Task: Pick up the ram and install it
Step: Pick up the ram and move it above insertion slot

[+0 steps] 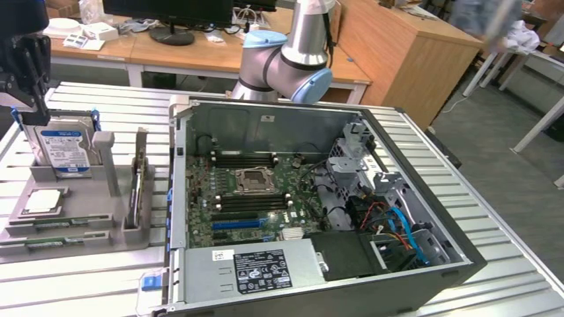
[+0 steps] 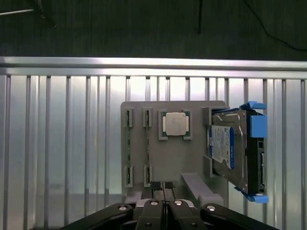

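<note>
- the ram point(image 1: 53, 228) stands on its long edge in a slot of the gray holder point(image 1: 110, 231), low on the exterior view's left, with a second green stick point(image 1: 42, 244) just beside it.
- a square silver chip point(image 1: 44, 200) and a blue-labelled hard drive point(image 1: 62, 148) sit farther up the holder.
- the gripper point(image 2: 163, 186) hangs above the holder, fingers pressed together, empty.
- an open computer case point(image 1: 264, 122) stands mid-frame.
</note>
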`<move>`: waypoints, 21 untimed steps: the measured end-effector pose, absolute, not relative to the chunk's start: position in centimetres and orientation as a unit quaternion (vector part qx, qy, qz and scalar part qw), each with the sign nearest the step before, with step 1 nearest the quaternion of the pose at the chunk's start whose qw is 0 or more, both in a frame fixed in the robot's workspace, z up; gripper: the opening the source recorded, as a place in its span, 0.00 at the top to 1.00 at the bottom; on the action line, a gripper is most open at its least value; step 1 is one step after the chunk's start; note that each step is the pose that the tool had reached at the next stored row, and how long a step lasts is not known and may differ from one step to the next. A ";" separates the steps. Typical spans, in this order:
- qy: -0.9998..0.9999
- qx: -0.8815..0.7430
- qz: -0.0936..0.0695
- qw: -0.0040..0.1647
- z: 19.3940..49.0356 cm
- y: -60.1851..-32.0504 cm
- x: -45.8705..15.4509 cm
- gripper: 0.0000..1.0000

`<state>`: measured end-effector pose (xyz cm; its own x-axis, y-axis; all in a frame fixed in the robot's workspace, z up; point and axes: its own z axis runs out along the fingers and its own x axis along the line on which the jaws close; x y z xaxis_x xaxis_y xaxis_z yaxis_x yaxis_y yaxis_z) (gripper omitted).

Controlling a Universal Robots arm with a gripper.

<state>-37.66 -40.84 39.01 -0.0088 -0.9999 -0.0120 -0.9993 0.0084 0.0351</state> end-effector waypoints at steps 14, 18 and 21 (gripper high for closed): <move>-0.710 0.704 -0.017 0.008 39.0 -40.8 -37.7 0.64; -0.710 0.704 -0.017 0.008 39.0 -40.8 -37.7 0.64; -0.710 0.704 -0.017 0.008 39.0 -40.8 -37.7 0.63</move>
<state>-37.66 -40.84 39.01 -0.0088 -0.9999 -0.0121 -0.9994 0.0084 0.0350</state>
